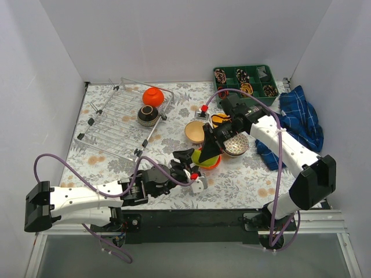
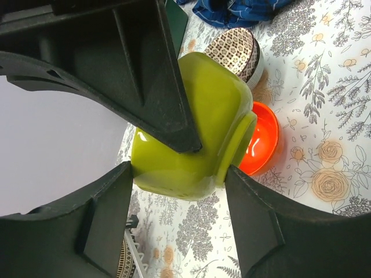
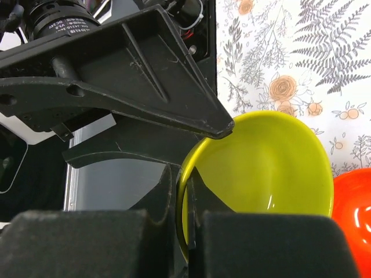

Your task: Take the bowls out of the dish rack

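Left gripper [image 1: 186, 164], its arm stretched low over the near table edge, clamps the lime green bowl [image 2: 203, 110] tipped on its side, fingers across the glossy outer wall. Right gripper [image 1: 210, 148], arm bent and reaching in from the right, is pinched tight on that bowl's thin rim. Just behind, a red-orange bowl [image 2: 264, 139] rests on the floral tablecloth [image 1: 255, 174], beside a grey-patterned bowl [image 1: 236, 145]. Farther left, the silver wire dish rack [image 1: 113, 119] holds two rounded bowls — an orange bowl [image 1: 153, 96] and a dark brown bowl [image 1: 148, 116].

The right gripper [image 3: 186, 200] has its jaws pinched on the rim of the lime green bowl [image 3: 272, 168]. A red-orange bowl [image 3: 352, 220] sits just beside it on the floral bench [image 3: 301, 52].
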Robot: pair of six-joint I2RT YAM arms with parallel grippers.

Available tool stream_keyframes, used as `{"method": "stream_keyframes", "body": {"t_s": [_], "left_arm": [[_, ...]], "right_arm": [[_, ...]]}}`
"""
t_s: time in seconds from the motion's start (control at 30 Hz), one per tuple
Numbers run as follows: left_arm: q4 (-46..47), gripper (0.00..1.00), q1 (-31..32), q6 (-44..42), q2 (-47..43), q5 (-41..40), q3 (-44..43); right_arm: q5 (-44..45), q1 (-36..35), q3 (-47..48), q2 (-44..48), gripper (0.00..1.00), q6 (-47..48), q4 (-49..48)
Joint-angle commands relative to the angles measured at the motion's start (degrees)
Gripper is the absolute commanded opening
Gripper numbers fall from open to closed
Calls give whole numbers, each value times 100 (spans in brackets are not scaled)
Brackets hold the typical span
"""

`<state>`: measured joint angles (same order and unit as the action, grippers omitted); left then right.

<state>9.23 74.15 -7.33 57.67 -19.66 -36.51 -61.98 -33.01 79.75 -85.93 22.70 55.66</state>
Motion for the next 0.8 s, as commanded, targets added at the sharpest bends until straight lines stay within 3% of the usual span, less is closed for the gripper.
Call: {"method": "stream_keyframes", "body": {"t_s": [0.0, 0.17, 0.2, 0.33, 0.47, 0.77], "left_arm": [[315, 46, 12, 601, -186, -432, 301], [158, 71, -242, 1871, -256, -732, 329], [97, 80, -321, 2085, -265, -741, 320], [-447, 98, -980, 3271, -274, -427, 154], [-747, 98, -1823, 4274, -256, 207, 74], [-1617, 98, -3405, 6374, 244, 997, -567]], "right_arm": [[370, 76, 199, 24, 1, 297, -143], [1334, 76, 252, 138, 1, 95, -213], [1520, 76, 243, 181, 1, -54, -318], [2487, 76, -45, 567, 1, -510, -836], [3417, 76, -599, 1025, 1, -968, -1548], [4456, -64, -1663, 1781, 1, -1523, -2568]]}}
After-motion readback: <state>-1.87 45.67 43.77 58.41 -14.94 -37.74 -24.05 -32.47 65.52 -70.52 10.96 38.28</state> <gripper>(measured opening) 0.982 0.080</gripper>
